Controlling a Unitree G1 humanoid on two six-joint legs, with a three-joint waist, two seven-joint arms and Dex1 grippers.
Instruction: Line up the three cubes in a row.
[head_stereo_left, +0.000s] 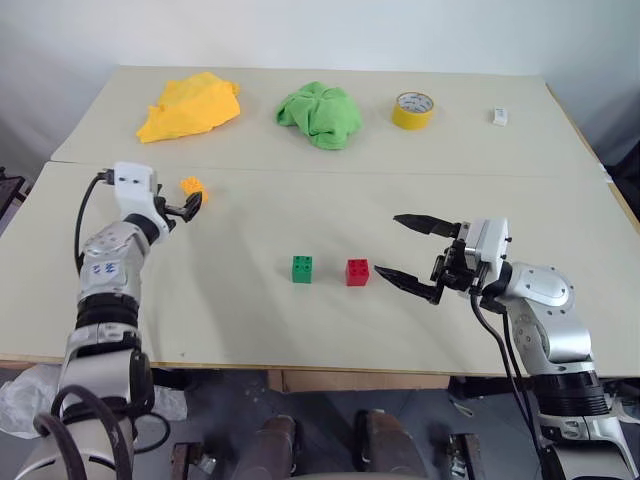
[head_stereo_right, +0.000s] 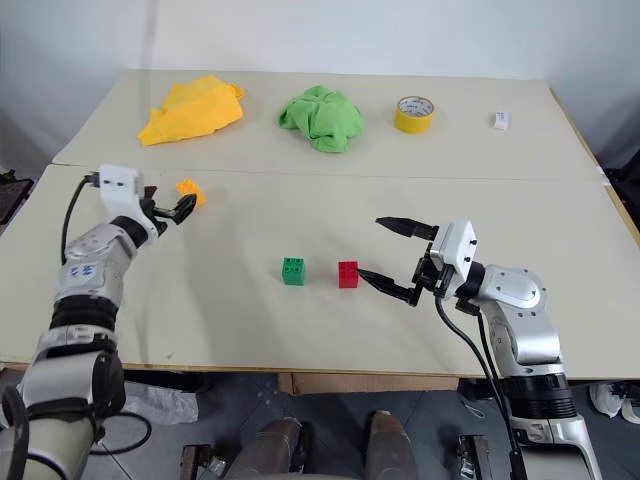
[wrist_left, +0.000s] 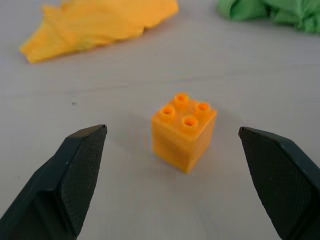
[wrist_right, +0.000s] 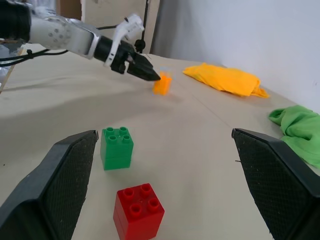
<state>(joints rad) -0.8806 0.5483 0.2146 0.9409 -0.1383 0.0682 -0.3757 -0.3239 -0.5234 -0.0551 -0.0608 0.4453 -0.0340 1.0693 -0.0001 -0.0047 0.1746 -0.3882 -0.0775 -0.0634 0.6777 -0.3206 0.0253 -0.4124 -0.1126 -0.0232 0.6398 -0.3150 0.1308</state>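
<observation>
The orange-yellow cube (wrist_left: 183, 131) sits alone toward the table's left edge, close to the seam where the near table (head_stereo_left: 250, 330) meets the far one, and it lies straight ahead of the left gripper (head_stereo_left: 190, 207), framed between the two spread fingers without touching either. That is the relation the next move seems to turn on: the gripper points at the cube, so a short advance and a squeeze should take it. The left arm is by far the nearer to it. The green cube (head_stereo_left: 302, 269) and the red cube (head_stereo_left: 357, 272) stand side by side, just apart, near the middle of the near table, already forming a short line running left to right. The right gripper (head_stereo_left: 415, 255) hangs just beyond the red cube's right side, jaws wide and empty. Counted: three cubes, one of each colour, and two grippers.
</observation>
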